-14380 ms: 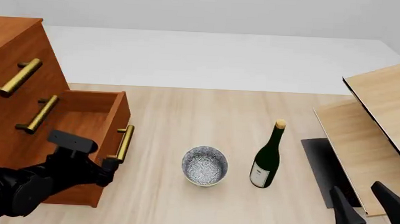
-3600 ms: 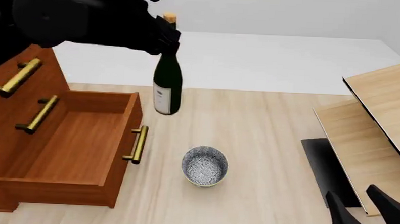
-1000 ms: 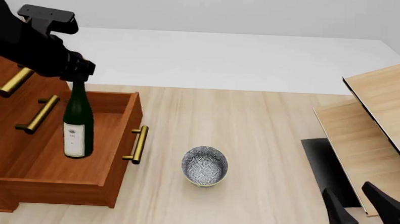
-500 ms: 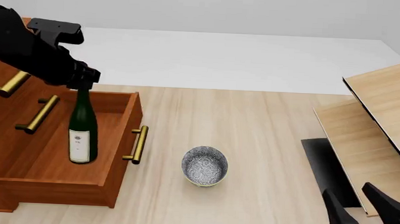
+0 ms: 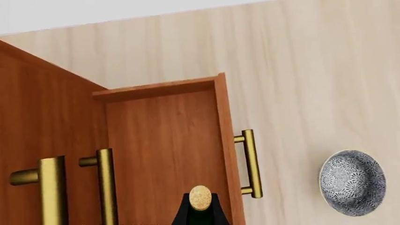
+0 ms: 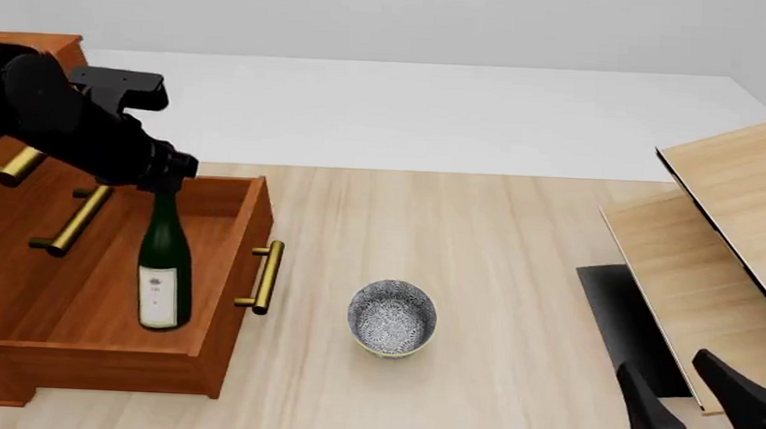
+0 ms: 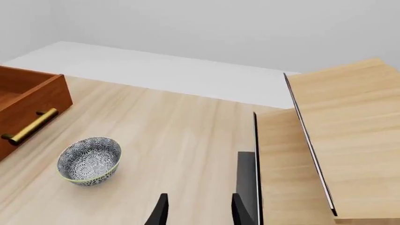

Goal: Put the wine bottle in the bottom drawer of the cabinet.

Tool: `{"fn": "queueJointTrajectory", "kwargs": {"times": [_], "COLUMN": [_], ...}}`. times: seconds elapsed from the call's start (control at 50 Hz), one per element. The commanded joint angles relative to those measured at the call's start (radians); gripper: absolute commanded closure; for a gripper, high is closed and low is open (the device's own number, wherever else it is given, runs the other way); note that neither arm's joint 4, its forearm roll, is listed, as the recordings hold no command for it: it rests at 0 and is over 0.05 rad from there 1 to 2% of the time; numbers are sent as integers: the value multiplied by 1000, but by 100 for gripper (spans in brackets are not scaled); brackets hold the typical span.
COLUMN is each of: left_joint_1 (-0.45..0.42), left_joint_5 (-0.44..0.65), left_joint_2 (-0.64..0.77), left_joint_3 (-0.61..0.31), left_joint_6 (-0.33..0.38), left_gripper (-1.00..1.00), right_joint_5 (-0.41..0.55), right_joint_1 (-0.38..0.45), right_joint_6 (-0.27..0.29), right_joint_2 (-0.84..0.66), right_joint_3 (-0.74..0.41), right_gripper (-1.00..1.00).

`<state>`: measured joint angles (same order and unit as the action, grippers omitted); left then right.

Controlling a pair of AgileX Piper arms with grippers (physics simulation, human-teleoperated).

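Held upright over the pulled-out bottom drawer point(image 6: 213, 265) of the cabinet point(image 6: 13, 247) at the counter's point(image 6: 486, 238) left: wine bottle point(image 6: 164, 268), left pincer point(image 6: 163, 178) at its neck. Right of the drawer, bowl point(image 6: 392, 318). Far right, slanted panels point(image 6: 711, 248), right pincer point(image 6: 698, 408) before them.

The wine bottle point(image 6: 164, 268) bears a white label, its print illegible

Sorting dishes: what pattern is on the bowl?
Blue-and-white floral bowl, clearest in the right wrist view.
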<state>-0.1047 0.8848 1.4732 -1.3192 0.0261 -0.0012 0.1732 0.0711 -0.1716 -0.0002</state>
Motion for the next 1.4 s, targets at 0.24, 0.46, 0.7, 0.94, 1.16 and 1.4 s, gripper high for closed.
{"fn": "queueJointTrajectory", "kwargs": {"times": [0.24, 0.46, 0.7, 0.94, 1.16, 1.4], "left_joint_1": [16, 6, 2, -30, -45, -22], "left_joint_5": [-25, -54, -67, -92, -132, -171], "left_joint_2": [-27, -15, -2, 19, 52, 111], "left_joint_3": [59, 85, 102, 131, 151, 144], "left_joint_6": [5, -11, -28, -63, -97, -97], "left_gripper": [100, 100, 100, 100, 100, 100], "right_joint_5": [-3, 4, 9, 10, 3, 12], "right_joint_1": [-5, -5, -6, -7, -7, -13], "right_joint_6": [3, 3, 2, 2, 1, 0], "right_joint_2": [0, 6, 8, 6, -1, 9], "right_joint_3": [0, 0, 0, 0, 0, 0], "right_gripper": [-100, -100, -100, -100, -100, -100]}}
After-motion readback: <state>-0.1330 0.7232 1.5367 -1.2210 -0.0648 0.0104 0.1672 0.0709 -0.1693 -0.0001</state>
